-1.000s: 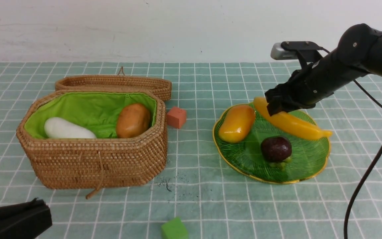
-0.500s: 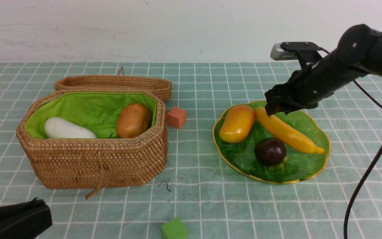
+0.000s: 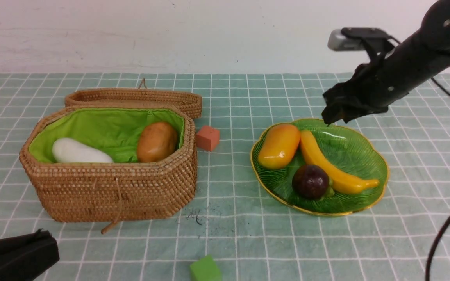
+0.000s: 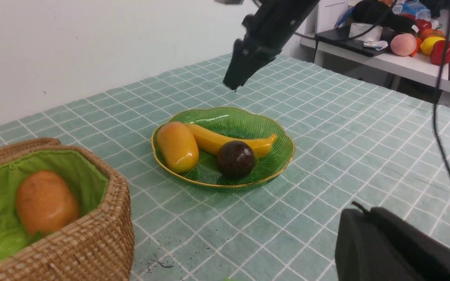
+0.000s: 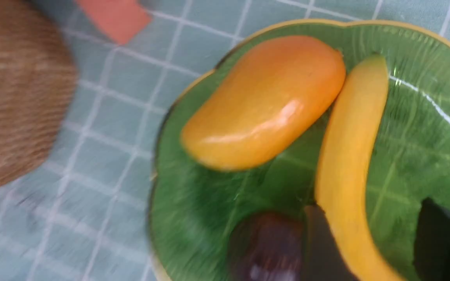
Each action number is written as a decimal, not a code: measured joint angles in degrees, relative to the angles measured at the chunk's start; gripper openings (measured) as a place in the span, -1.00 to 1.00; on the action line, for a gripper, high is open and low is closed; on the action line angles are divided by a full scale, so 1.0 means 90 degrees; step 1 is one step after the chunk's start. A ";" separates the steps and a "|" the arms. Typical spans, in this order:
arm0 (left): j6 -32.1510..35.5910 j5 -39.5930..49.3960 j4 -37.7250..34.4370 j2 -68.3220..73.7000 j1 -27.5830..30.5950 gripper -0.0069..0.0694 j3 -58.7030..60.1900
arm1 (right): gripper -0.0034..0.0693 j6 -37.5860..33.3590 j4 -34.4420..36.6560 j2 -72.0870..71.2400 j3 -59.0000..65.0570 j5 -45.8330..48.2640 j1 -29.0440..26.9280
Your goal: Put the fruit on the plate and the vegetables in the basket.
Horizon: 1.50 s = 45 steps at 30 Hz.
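Front view: the basket (image 3: pixel 108 164) stands open on the robot's left, holding a white radish (image 3: pixel 78 152) and an orange-brown lumpy vegetable (image 3: pixel 156 141) on its green lining. The plate (image 3: pixel 359 156) lies to the right and holds a mango (image 3: pixel 279 145), a banana (image 3: pixel 332 164) and a mangosteen (image 3: pixel 311 181); the mango and banana touch, and the mangosteen sits against the banana. The right gripper (image 3: pixel 332 113) hangs above the plate's far edge, clear of the banana and holding nothing, its fingers parted in the right wrist view. The left gripper (image 3: pixel 14 257) sits low at the near left corner; it is shut.
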 joint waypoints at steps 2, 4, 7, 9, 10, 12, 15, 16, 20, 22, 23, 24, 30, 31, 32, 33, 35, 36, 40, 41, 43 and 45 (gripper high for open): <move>-0.0006 -0.0013 0.0148 -0.0006 0.0000 -0.81 0.0000 | -0.31 0.0120 -0.0103 -0.0414 0.0008 0.0493 0.0000; -0.0169 -0.0005 0.0239 -0.0077 0.0000 -0.83 0.0000 | -0.60 0.0284 -0.0323 -0.1113 0.0223 0.0932 0.0000; -0.0583 0.0280 0.0313 -0.0693 0.0000 -0.85 0.0172 | -0.93 0.0651 -0.0599 -0.2571 0.1269 0.0977 0.0000; -0.0617 0.0329 0.0321 -0.0913 0.0000 -0.85 0.0273 | -0.95 0.0739 -0.0631 -0.3083 0.1689 0.0951 0.0000; -0.0645 0.0321 0.0321 -0.1318 0.0000 -0.85 0.0497 | -0.95 0.0827 -0.0646 -0.3723 0.2282 0.0916 0.0000; -0.0661 0.0261 0.0321 -0.1523 0.0000 -0.85 0.0635 | -0.95 0.0888 -0.0655 -0.4299 0.2736 0.0884 0.0000; -0.0668 -0.0127 0.0321 -0.2002 0.0000 -0.85 0.1131 | -0.94 0.1249 -0.0655 -0.6021 0.4012 0.0823 0.0000; -0.0668 -0.0264 0.0321 -0.2069 0.0000 -0.85 0.1255 | -0.93 0.1375 -0.0661 -0.6526 0.4293 0.0816 0.0000; -0.0668 -0.0572 0.0315 -0.2109 0.0000 -0.85 0.1502 | -0.92 0.1855 -0.0725 -0.8009 0.5247 0.0814 0.0000; -0.0668 -0.0594 0.0315 -0.2109 0.0000 -0.85 0.1552 | -0.92 0.2085 -0.0799 -0.8636 0.5604 0.0826 0.0000; -0.0668 -0.0599 0.0315 -0.2109 0.0000 -0.85 0.1587 | -0.92 0.2206 -0.0831 -0.8990 0.5815 0.0833 0.0000; -0.0668 -0.0599 0.0315 -0.2109 0.0000 -0.85 0.1616 | -0.92 0.2272 -0.0841 -0.9225 0.5963 0.0799 0.0000; -0.0674 -0.0599 0.0311 -0.2109 0.0000 -0.85 0.1626 | -0.91 0.2347 -0.0811 -0.9417 0.6500 -0.0173 0.0000; -0.0674 -0.0599 0.0311 -0.2109 0.0000 -0.85 0.1626 | -0.91 0.2364 -0.0767 -0.9417 0.6695 -0.0709 0.0000; -0.0674 -0.0599 0.0311 -0.2109 0.0000 -0.85 0.1626 | -0.90 0.2371 -0.0742 -0.9417 0.6780 -0.0918 0.0000; -0.0674 -0.0599 0.0311 -0.2109 0.0000 -0.85 0.1631 | -0.90 0.2371 -0.0743 -0.9417 0.6894 -0.1181 0.0000; -0.0674 -0.0599 0.0311 -0.2109 0.0000 -0.85 0.1631 | -0.89 0.2371 -0.0749 -0.9417 0.7000 -0.1311 0.0000; -0.0674 -0.0599 0.0311 -0.2109 0.0000 -0.85 0.1631 | -0.89 0.2371 -0.0771 -0.9417 0.7145 -0.1362 0.0000; -0.0674 -0.0599 0.0311 -0.2109 0.0000 -0.85 0.1631 | -0.88 0.2371 -0.0777 -0.9417 0.7258 -0.1328 0.0000; -0.0674 -0.0599 0.0311 -0.2109 0.0000 -0.85 0.1631 | -0.87 0.2371 -0.0783 -0.9417 0.7264 -0.1316 0.0000; -0.0674 -0.0599 0.0311 -0.2109 0.0000 -0.85 0.1631 | -0.87 0.2372 -0.0799 -0.9417 0.7264 -0.1298 0.0000; -0.0674 -0.0599 0.0311 -0.2109 0.0000 -0.85 0.1631 | -0.86 0.2384 -0.0964 -0.9417 0.7270 -0.1342 0.0000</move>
